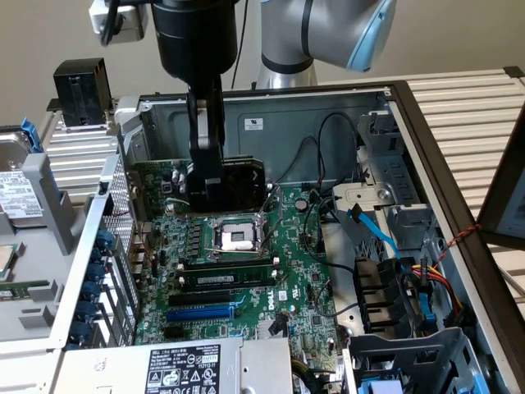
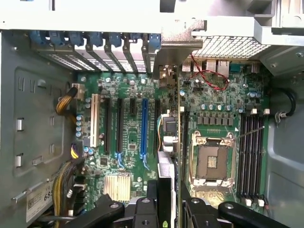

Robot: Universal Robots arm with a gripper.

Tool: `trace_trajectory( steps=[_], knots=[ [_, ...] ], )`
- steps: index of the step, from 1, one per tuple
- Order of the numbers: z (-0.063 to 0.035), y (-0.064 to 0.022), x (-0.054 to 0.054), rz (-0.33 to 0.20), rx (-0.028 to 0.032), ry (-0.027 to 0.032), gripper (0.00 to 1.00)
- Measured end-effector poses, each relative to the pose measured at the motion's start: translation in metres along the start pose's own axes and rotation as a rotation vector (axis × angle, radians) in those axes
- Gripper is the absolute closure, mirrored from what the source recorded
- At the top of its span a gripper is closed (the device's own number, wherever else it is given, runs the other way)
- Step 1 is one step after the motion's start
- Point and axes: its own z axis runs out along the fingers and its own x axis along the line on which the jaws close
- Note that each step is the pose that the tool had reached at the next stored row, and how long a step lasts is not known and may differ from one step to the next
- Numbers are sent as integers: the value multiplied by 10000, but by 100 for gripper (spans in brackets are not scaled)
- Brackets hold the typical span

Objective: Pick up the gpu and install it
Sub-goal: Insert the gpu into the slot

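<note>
One gripper [image 1: 205, 187] is seen in the upper centre of the exterior view, pressed shut on the gpu [image 1: 244, 176], which is held upright by its black shroud. The card is carried inside the open computer case [image 1: 328, 115], above the motherboard [image 1: 305, 271] and just beyond the CPU socket [image 1: 238, 238] as framed. It is not seated: the blue slot [image 1: 201, 313] lies lower in the exterior view, well apart from the card, and is unoccupied.

In the wrist view the gpu [image 2: 167, 172] is seen edge-on, pinched between the fingers [image 2: 191, 205]. Its silver bracket [image 2: 176, 47] is turned toward the case's rear openings, and its line falls between the blue slot [image 2: 143, 128] and the socket.

Picking up is judged complete, and the carry toward installation is in hand. Seating is judged to call for the card's edge to be lined up squarely over a slot, with the bracket matched to a rear opening, before any downward pressure is applied.
</note>
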Motion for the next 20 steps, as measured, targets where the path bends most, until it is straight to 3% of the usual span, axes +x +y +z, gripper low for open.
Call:
trace_trajectory(
  steps=[4,14,20],
  knots=[
    [48,23,46,16,-3,-57,73],
    [66,71,71,28,5,-56,73],
    [152,73,125,135,66,-49,73]
  ],
)
